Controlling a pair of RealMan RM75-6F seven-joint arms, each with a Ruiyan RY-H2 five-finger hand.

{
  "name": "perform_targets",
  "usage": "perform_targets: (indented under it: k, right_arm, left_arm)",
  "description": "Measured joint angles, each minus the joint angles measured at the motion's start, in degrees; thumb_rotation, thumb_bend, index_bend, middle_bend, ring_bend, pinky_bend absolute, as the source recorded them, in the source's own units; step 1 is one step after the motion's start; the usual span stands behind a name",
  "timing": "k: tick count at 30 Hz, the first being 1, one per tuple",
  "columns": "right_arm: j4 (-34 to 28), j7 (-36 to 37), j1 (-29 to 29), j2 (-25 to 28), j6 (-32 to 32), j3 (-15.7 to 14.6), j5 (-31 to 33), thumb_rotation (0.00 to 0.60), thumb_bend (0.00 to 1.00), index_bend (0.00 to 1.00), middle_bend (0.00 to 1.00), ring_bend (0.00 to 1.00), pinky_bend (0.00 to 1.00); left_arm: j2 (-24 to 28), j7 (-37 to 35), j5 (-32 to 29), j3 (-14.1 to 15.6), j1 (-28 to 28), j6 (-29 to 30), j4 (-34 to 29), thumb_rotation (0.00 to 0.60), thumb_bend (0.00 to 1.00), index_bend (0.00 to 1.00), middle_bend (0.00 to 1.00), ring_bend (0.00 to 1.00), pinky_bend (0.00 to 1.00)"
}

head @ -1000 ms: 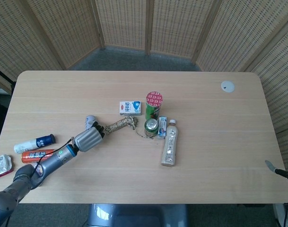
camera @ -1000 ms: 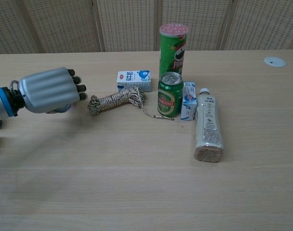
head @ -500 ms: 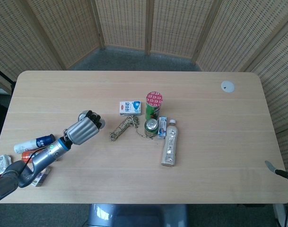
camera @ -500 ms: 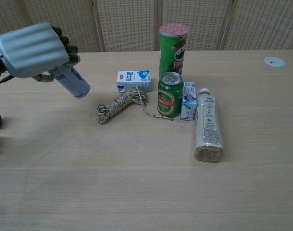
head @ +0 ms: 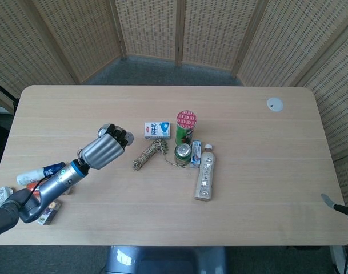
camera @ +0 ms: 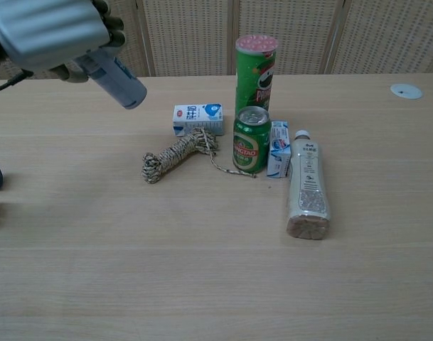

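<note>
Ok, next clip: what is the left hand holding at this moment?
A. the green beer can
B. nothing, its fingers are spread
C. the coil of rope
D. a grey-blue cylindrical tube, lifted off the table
D: in the chest view the left hand grips a grey-blue tube that juts out below it, above the table, while the rope and the green can sit untouched.

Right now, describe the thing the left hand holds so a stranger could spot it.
Look left of the cluster around the tall green chip can. Above the table, the left hand grips a small grey-blue tube, the only item lifted off the wood.
</note>
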Motion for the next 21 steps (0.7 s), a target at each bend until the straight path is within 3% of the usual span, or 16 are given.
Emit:
perform_targets:
  k: [11,21]
  right_arm:
    - [-0.41,1.07,-0.37,0.6,0.46,-0.02,-0.48,0.57,0.0,0.0,0.0,0.0,0.0]
    - [-0.64,1.01,-0.42,0.7,0.51,-0.16,-0.67,0.572,0.0,0.0,0.0,0.0,0.0]
  left_arm:
    - [10.78,7.31,-1.33,-6.72,-2.06,-0.6,-16.76,0.6,0.02,0.76,0.56,0.51,0.55]
    - [17.11,10.41,-2.39,-10.64,-2.44,-1.64,-23.53,0.6,0.03,0.75,0.56,0.51,0.55]
